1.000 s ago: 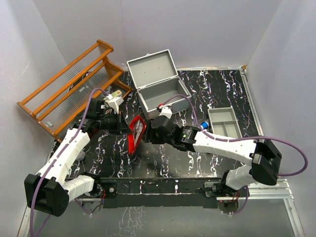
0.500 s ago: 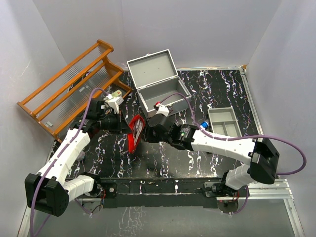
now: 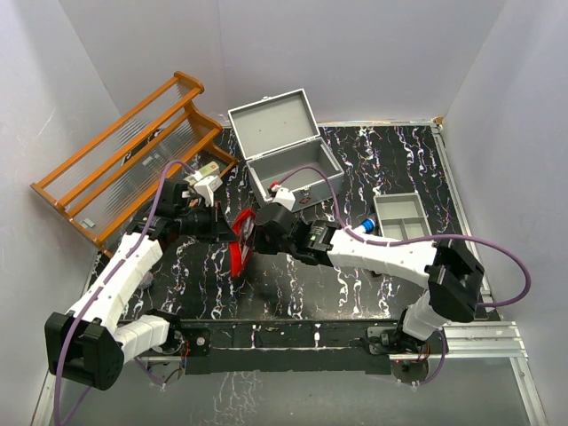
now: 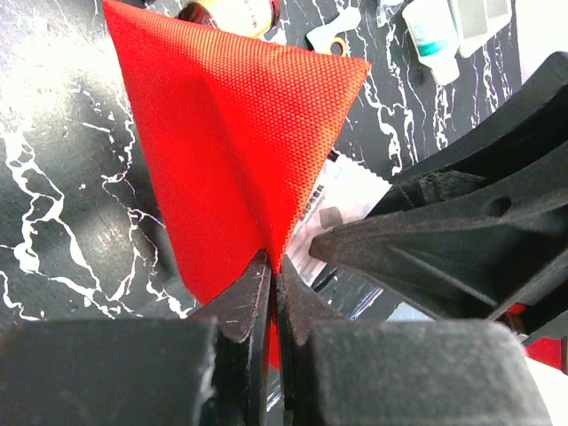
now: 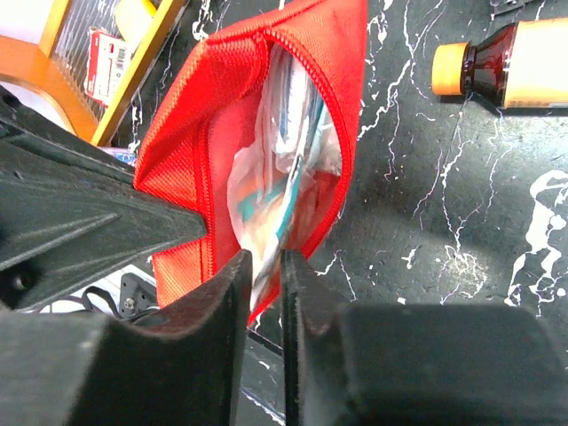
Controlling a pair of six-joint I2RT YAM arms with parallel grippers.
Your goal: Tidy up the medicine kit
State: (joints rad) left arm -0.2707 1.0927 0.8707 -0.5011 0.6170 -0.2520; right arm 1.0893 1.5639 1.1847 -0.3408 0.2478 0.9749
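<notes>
Here the left gripper (image 4: 271, 266) is pinched tight on a fold of the red pouch (image 4: 240, 115), holding it on edge over the black marbled table (image 3: 382, 151). The right gripper (image 5: 264, 259) faces it from the other side, its fingers set close together on the rim of the pouch's open mouth, where clear plastic packets (image 5: 284, 169) show inside. The medicine kit (image 3: 275, 124) stands just behind both grippers, lid raised, between a wooden rack (image 3: 133, 151) and a grey divided tray (image 3: 399, 215). A brown bottle (image 5: 524, 53) lies near the pouch.

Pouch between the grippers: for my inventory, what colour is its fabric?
Red; the pouch shows best in the left wrist view.
</notes>
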